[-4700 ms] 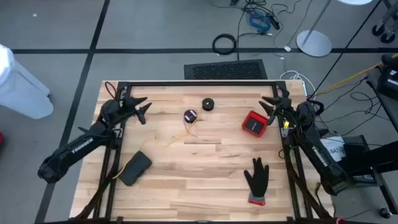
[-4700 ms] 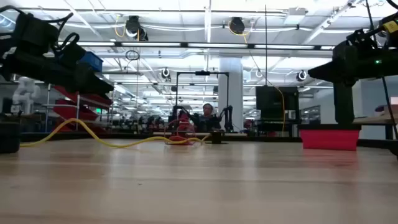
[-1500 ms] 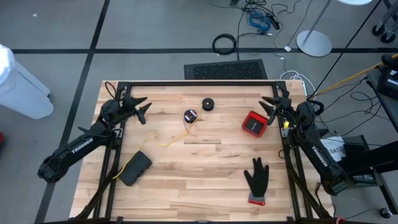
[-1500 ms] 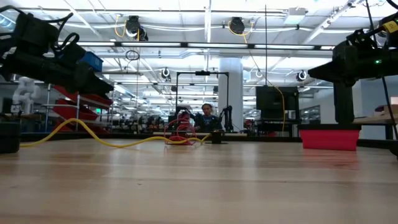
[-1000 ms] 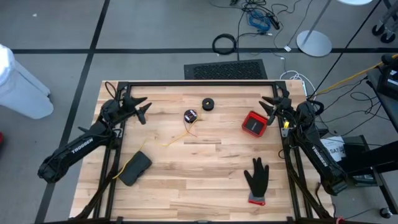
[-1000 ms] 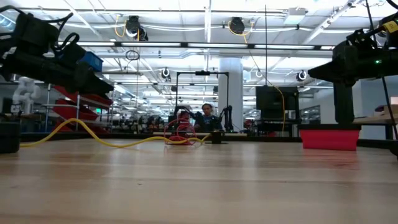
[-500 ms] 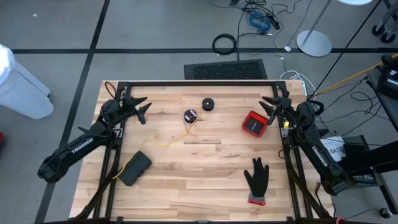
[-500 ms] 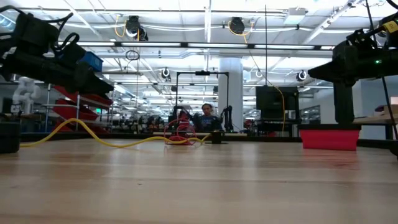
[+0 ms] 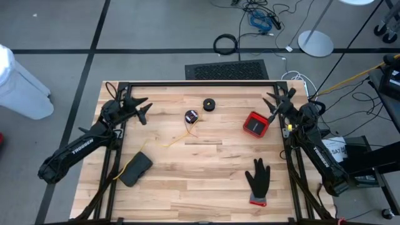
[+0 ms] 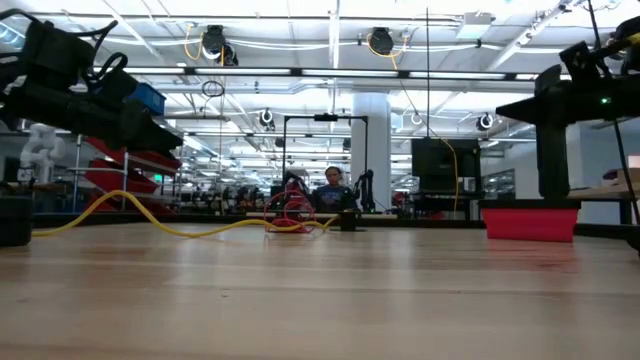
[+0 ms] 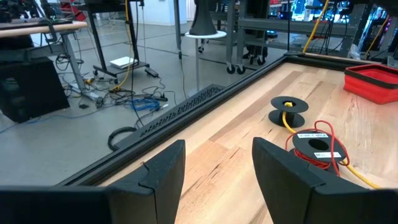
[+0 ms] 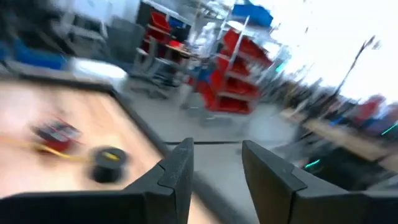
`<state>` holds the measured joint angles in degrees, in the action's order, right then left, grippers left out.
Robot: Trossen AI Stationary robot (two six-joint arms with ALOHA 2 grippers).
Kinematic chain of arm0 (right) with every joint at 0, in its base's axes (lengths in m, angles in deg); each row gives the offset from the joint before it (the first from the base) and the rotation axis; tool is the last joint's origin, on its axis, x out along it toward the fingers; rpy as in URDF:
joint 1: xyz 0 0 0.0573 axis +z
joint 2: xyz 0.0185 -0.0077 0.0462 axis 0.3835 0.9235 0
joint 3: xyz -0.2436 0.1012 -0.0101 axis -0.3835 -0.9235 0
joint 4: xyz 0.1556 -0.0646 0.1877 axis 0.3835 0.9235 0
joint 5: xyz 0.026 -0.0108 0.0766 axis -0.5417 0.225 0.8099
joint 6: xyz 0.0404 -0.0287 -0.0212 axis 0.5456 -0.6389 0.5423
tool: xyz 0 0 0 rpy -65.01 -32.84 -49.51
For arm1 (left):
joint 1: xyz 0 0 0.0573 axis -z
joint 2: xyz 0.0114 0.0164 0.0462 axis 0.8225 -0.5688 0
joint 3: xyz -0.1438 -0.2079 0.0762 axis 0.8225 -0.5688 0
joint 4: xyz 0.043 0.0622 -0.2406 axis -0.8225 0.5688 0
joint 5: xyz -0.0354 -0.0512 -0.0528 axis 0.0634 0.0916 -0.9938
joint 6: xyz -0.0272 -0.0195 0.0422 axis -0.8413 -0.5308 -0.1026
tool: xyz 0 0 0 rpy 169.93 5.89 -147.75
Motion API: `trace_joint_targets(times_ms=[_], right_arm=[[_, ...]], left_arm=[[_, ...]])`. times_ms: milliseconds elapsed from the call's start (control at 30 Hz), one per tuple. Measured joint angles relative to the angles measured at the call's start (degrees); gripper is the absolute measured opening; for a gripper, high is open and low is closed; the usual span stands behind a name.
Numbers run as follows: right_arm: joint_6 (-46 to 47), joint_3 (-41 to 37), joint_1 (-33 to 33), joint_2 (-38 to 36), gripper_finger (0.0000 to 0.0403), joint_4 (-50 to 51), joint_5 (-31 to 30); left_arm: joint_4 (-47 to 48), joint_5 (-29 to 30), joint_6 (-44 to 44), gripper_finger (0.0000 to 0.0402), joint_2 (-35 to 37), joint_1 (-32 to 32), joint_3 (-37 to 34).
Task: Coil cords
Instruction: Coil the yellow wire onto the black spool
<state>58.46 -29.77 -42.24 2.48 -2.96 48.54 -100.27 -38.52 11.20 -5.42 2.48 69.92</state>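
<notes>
Left claw [image 9: 139, 106] raised, right claw [image 9: 278, 100] raised, both open

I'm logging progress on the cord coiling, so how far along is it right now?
Nothing looks done yet. The yellow-tan cord trails loose across the table and the red cord loops loosely around its spool. Nothing is in hand: the left gripper and right gripper hover open near the far corners, away from the cords. Both cords remain to coil.
</notes>
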Motion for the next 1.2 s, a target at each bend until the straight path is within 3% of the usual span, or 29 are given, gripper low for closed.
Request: trace_joint_targets(times_ms=[100,333,400,633,900,1033,1200], right_arm=[[-4.91,0.0,0.0,0.01,0.0125,-0.49,-0.72],[-5.15,0.0,0.0,0.02,0.0125,-0.5,-0.7],[-0.27,0.0,0.0,0.02,0.0125,-0.42,-0.62],[30.44,0.0,0.0,0.02,0.0125,-1.04,-0.53],[33.52,0.0,0.0,0.02,0.0125,-1.31,-0.55],[42.29,-0.02,0.0,0.05,0.0125,-2.71,-0.5],[51.31,-0.02,0.38,0.5,0.0125,-21.76,3.78]], left_arm=[[0.0,0.01,-0.02,0.0193,0.01,-0.01,0.0],[0.0,0.01,-0.01,0.0193,0.0,0.01,-0.01],[0.0,-0.01,-0.02,0.0193,-0.01,0.01,0.0],[0.0,0.01,0.0,0.0193,-0.01,0.01,0.0],[0.0,0.01,0.0,0.0193,0.0,0.0,0.0],[0.0,0.01,-0.02,0.0193,0.0,0.01,-0.01],[0.02,0.01,-0.01,0.0193,0.0,0.01,-0.01]])
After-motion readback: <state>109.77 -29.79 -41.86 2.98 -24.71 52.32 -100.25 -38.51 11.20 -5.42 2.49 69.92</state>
